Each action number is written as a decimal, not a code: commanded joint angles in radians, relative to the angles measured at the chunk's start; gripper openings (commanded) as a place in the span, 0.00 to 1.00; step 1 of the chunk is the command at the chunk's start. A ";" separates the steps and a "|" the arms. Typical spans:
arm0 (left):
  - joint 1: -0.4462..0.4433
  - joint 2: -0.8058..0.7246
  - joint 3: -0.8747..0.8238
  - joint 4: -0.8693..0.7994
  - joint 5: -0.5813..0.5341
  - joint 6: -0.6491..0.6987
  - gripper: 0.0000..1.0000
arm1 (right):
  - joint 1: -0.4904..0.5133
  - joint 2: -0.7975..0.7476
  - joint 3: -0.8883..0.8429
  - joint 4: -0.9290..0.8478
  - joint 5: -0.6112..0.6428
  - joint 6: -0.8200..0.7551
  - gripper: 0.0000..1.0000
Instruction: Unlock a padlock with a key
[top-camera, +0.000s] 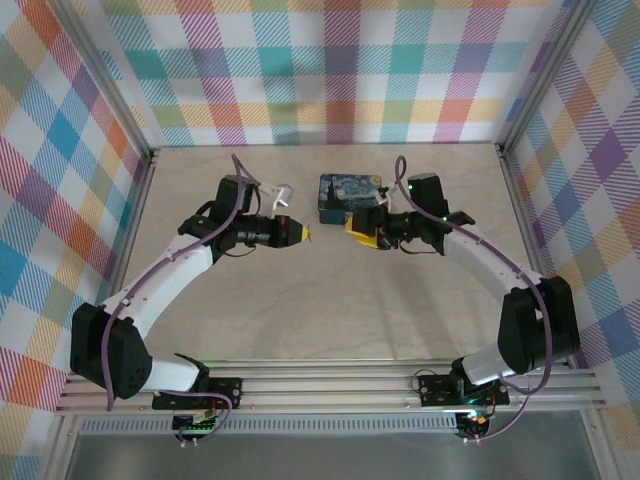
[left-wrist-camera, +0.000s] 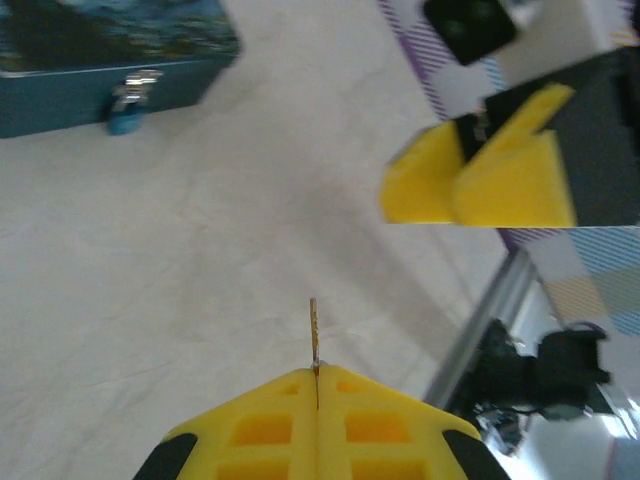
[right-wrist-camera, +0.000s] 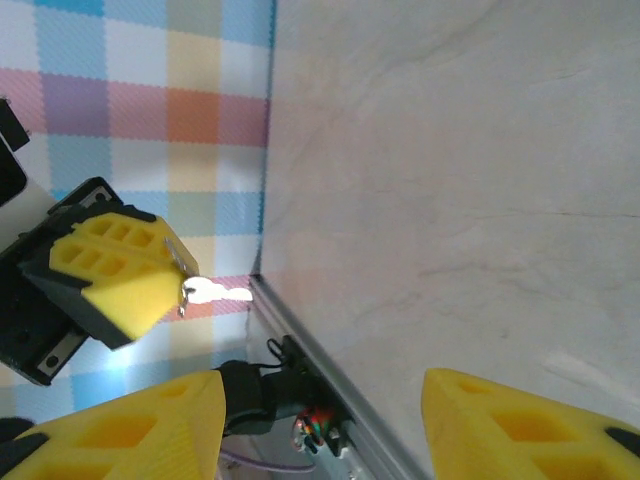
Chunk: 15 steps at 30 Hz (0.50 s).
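Table (top-camera: 330, 310): one, pale with a marbled surface, carrying everything below.
Plaid walls (top-camera: 340, 70): three, at the left, far and right sides of the table.
Arms: two, white with black joints; the left arm (top-camera: 170, 270) and right arm (top-camera: 490, 260) both reach inward so that their tips face each other near the middle of the table.
Tin (top-camera: 350, 197): one, rectangular and dark blue with a swirly painted lid, lying flat at the far centre of the table, just beyond the right arm's tip.
Left gripper (top-camera: 303, 234): one, yellow fingers pressed together and clamped on the key, held above the table and apart from the tin.
Right gripper (top-camera: 350, 229): one, yellow fingers (right-wrist-camera: 510, 420) spread partway with nothing between them, near the tin's front edge and a short way from the left gripper.
Padlock (left-wrist-camera: 127, 108): one, blue body with a silvery shackle, hanging at the tin's front wall with its base at the table surface.
Key (left-wrist-camera: 313, 333): one, thin metal, its blade sticking straight out past the left fingertips; well apart from the padlock.
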 joint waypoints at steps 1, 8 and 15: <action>-0.038 -0.031 0.029 0.062 0.137 -0.008 0.00 | 0.023 -0.042 -0.018 0.137 -0.090 0.068 0.55; -0.067 -0.005 0.040 0.071 0.212 -0.005 0.00 | 0.052 -0.078 -0.047 0.285 -0.133 0.081 0.49; -0.075 0.003 0.058 0.057 0.245 0.016 0.00 | 0.068 -0.098 -0.050 0.315 -0.185 0.041 0.45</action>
